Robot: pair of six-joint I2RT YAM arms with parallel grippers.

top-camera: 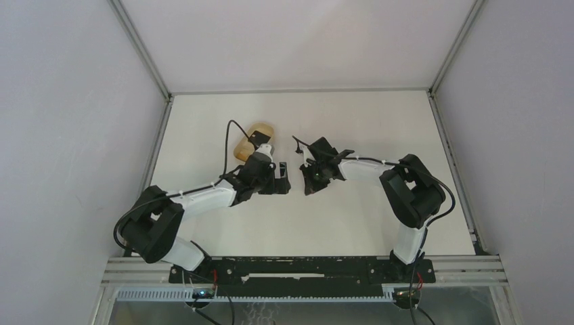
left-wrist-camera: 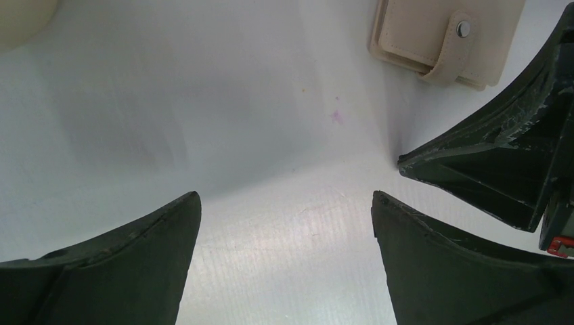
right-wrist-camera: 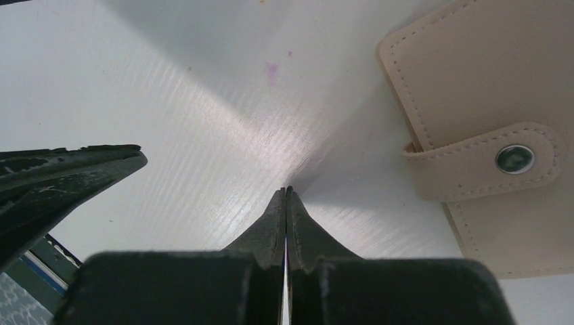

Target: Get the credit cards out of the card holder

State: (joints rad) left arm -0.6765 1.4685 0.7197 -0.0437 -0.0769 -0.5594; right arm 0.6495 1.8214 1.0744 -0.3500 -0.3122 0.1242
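Note:
The card holder is a flat beige sleeve lying on the white table, its tab snapped shut. It also shows at the top right of the left wrist view. No light blue credit cards show; they are hidden. My right gripper is shut and empty, its tips just left of the holder and low over the table. My left gripper is open and empty over bare table, short of the holder. In the top view the two grippers face each other mid-table, and I cannot make out the holder there.
An oval tan tray sits on the table behind the left gripper; its edge shows in the left wrist view. The right gripper's fingers reach into the left wrist view. The left gripper's finger shows in the right wrist view. Walls enclose the table.

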